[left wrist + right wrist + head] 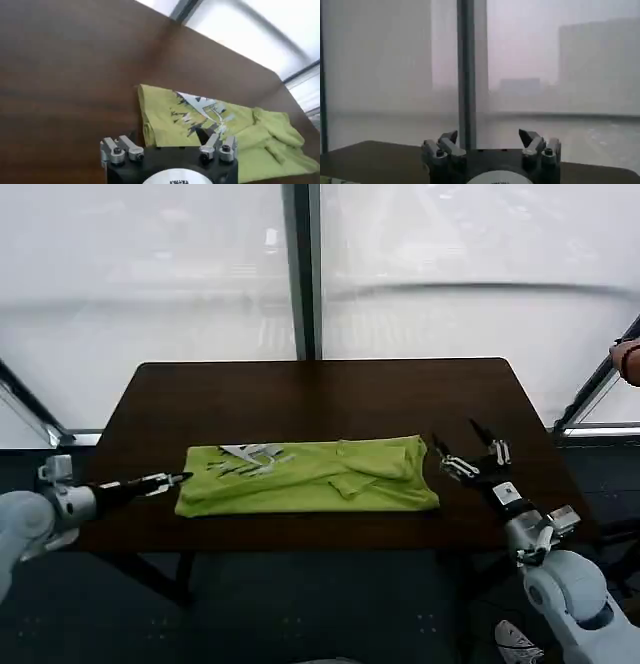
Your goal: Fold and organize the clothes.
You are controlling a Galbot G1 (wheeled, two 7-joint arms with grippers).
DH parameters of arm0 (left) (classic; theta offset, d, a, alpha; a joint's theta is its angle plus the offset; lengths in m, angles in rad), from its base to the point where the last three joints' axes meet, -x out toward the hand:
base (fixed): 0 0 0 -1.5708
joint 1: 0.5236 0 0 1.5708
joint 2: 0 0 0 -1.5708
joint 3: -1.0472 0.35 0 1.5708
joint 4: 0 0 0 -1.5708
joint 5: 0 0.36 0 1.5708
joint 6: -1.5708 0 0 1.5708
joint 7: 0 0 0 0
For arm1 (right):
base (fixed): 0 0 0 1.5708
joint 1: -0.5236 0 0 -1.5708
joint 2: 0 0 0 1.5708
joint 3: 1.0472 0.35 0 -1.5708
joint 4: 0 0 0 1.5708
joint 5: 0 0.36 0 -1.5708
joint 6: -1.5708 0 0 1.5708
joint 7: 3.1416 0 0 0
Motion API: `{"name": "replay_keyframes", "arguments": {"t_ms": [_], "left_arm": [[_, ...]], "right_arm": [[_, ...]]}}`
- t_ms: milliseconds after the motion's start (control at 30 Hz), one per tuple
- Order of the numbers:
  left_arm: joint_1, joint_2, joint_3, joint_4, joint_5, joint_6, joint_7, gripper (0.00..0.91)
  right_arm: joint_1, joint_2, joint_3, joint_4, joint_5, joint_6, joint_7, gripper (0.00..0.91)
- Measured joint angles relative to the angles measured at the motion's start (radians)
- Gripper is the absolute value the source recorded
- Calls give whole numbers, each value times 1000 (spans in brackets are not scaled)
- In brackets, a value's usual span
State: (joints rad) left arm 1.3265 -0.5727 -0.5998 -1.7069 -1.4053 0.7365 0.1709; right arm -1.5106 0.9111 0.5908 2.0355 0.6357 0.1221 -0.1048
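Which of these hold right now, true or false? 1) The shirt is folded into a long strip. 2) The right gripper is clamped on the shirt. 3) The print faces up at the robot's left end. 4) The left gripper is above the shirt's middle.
1) True: the T-shirt lies as a long band across the table.
2) False: the right gripper is open, beside the shirt's right end.
3) True: the white print shows there.
4) False: the left gripper sits at its left end.

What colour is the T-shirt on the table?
The T-shirt is lime yellow-green with a small white print; the head view shows it best.
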Motion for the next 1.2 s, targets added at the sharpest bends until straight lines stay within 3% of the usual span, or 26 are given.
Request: {"name": "replay_keyframes", "arguments": {"t_ms": [633, 733, 767, 800, 833, 867, 900, 967, 1100, 1200], "left_arm": [[-32, -53, 60, -27, 32, -1, -6, 878], [-31, -60, 60, -35, 32, -1, -14, 819], [-31, -62, 60, -36, 32, -1, -19, 790], [-31, -63, 60, -36, 32, -1, -21, 614], [-31, -65, 59, -36, 31, -1, -24, 536], [-30, -68, 58, -36, 32, -1, -28, 302], [-30, -70, 57, -36, 32, -1, -32, 166], [-28, -75, 55, -38, 32, 1, -40, 146], [-25, -87, 44, -50, 44, 2, -60, 10], [-23, -97, 36, -60, 64, 2, -75, 0]], "right_arm": [[-24, 4, 21, 23, 8, -6, 4, 878], [-25, 5, 22, 29, 9, -8, 5, 878], [-25, 6, 22, 31, 9, -9, 5, 878], [-24, 7, 22, 33, 9, -9, 5, 878], [-24, 8, 22, 35, 9, -10, 6, 878], [-24, 9, 21, 37, 10, -10, 7, 878], [-23, 10, 20, 39, 10, -11, 7, 878], [-22, 12, 19, 42, 9, -11, 8, 878], [-18, 16, 15, 46, 9, -11, 10, 878], [-18, 17, 15, 48, 9, -11, 11, 878]]}}
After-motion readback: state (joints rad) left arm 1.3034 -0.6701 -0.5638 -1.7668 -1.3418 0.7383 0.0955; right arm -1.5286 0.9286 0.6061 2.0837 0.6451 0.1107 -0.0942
